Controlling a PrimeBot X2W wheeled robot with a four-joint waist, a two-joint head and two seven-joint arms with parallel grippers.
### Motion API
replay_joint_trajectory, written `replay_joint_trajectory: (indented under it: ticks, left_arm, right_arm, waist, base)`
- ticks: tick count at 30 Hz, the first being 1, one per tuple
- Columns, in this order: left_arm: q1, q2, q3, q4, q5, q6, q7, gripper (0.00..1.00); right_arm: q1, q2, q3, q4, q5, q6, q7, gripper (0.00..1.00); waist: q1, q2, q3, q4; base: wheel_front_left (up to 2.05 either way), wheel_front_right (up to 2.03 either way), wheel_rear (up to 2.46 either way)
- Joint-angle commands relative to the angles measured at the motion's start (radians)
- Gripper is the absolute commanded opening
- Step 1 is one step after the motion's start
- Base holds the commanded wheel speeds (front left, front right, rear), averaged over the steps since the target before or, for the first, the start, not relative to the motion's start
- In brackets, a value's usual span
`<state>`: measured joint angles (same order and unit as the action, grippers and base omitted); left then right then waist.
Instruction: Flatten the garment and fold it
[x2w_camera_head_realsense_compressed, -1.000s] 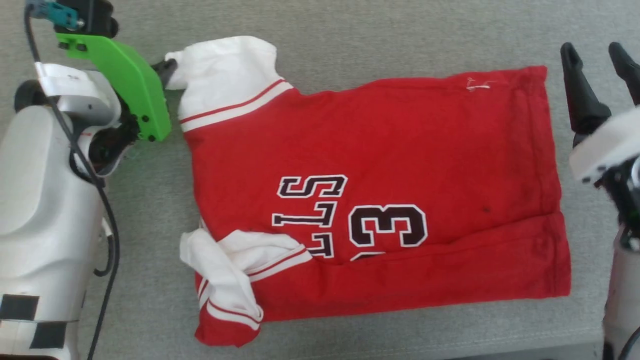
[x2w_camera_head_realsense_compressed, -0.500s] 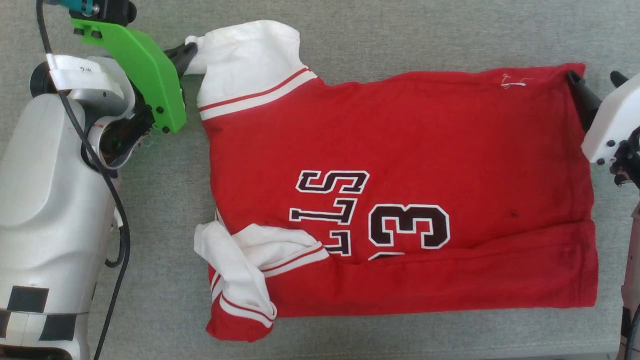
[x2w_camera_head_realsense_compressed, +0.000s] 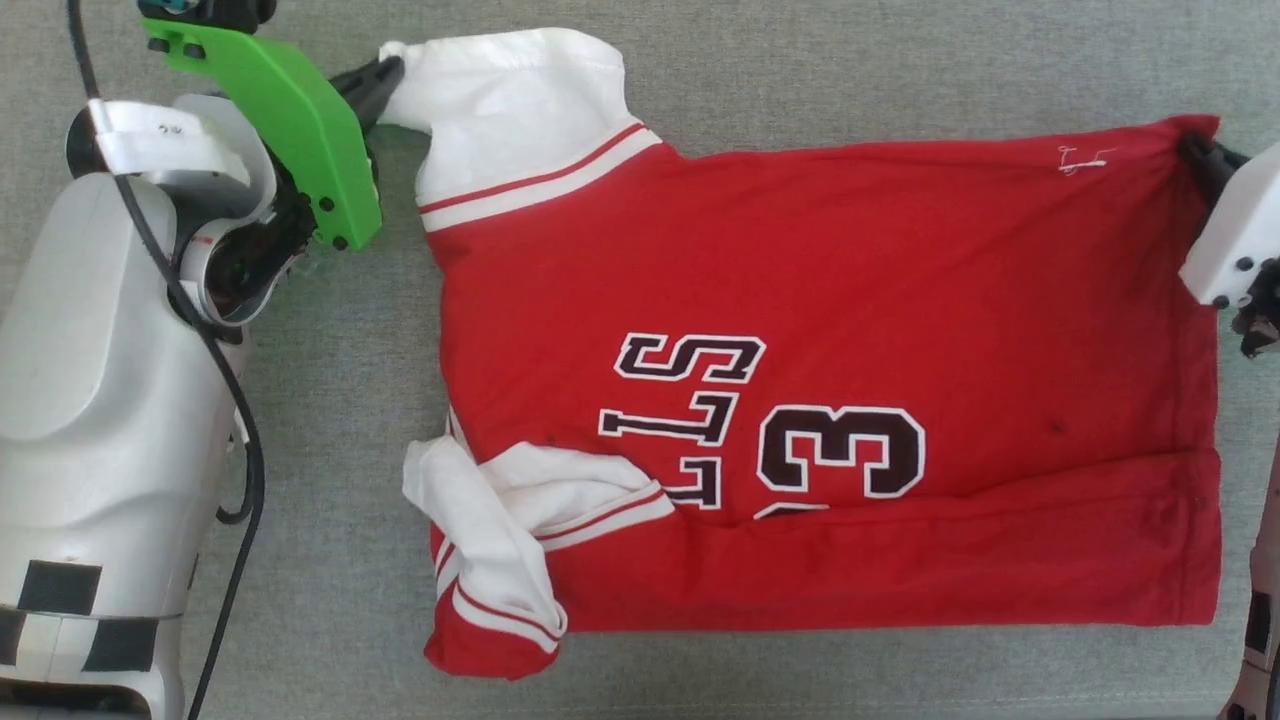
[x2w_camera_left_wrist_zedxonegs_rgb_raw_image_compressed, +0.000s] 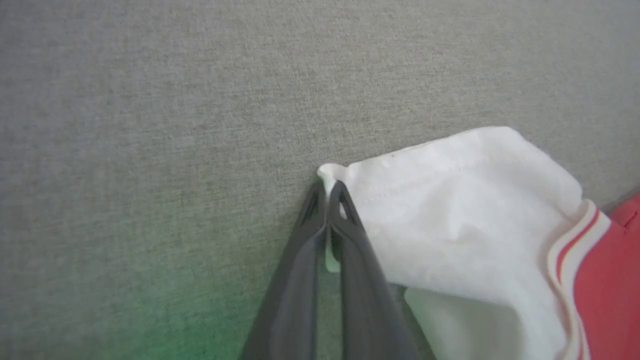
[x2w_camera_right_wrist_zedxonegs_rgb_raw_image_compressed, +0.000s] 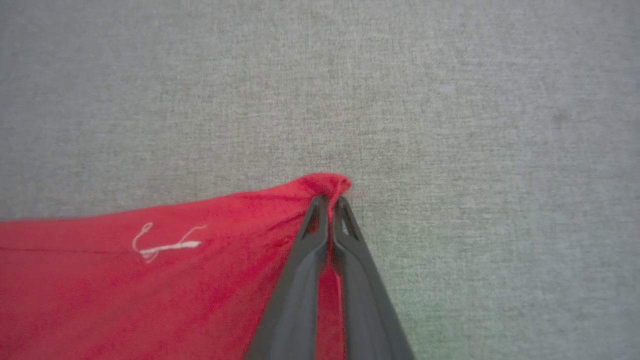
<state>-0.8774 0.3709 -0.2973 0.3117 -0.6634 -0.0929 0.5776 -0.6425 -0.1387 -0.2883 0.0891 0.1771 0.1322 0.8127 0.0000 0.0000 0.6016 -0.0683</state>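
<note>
**Right tool closed on hem corner; both far corners now held**

Right tool (x2w_camera_head_realsense_compressed: 1205, 165) stood open and clear of the cloth a second ago. It has since come in, and its tips are now pinched together on the far hem corner (x2w_camera_right_wrist_zedxonegs_rgb_raw_image_compressed: 325, 182) of the garment (x2w_camera_head_realsense_compressed: 800, 280). The head camera has shifted too, so don't read the shirt's slide across that view as a move. Left tool (x2w_camera_head_realsense_compressed: 385, 78) is unchanged, clamped on the cuff edge of the far sleeve (x2w_camera_head_realsense_compressed: 510, 100), with white cloth spreading away to one side of its tips.

Garment lies on the worktop (x2w_camera_head_realsense_compressed: 800, 60), stretched between your two tools, red body mostly flat. On the side away from the tools, the long edge is already turned over onto the body and covers part of the lettering (x2w_camera_head_realsense_compressed: 690, 420). Near sleeve (x2w_camera_head_realsense_compressed: 490, 520) is bunched on top of that fold, untidy.

Judgement: roughly halfway.
- Done: one lengthwise fold.
- Left: bring the held edge over, probably both tools together, tidy the bunched sleeve, then fold crosswise.
- Risk: you hold very little cloth at the sleeve, so watch that grip.
</note>
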Motion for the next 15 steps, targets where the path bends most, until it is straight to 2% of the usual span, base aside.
replay_joint_trajectory:
  ticks: [1, 7, 15]
  left_arm:
    - [0.001, 0.007, 0.001, 0.006, 0.000, -0.005, -0.018, 0.00]
    - [0.040, 0.028, -0.009, -0.067, -0.009, -0.029, -0.148, 0.00]
    - [0.216, 0.078, 0.003, -0.247, -0.071, -0.035, -0.261, 0.00]
  right_arm:
    - [-0.016, -0.002, -0.003, 0.007, -0.004, -0.002, -0.017, 0.00]
    - [0.008, -0.001, -0.009, -0.006, 0.029, -0.002, -0.095, 0.00]
    - [0.139, 0.014, -0.047, -0.076, 0.081, -0.002, -0.184, 0.00]
  waist:
    - [0.0000, 0.0000, -0.004, 0.001]
    - [0.0000, 0.0000, -0.050, 0.009]
    - [0.0000, 0.0000, -0.145, 0.032]
  base:
    - [0.00, 0.00, 0.00]
    - [0.00, 0.00, 0.00]
    - [0.00, 0.00, 0.00]
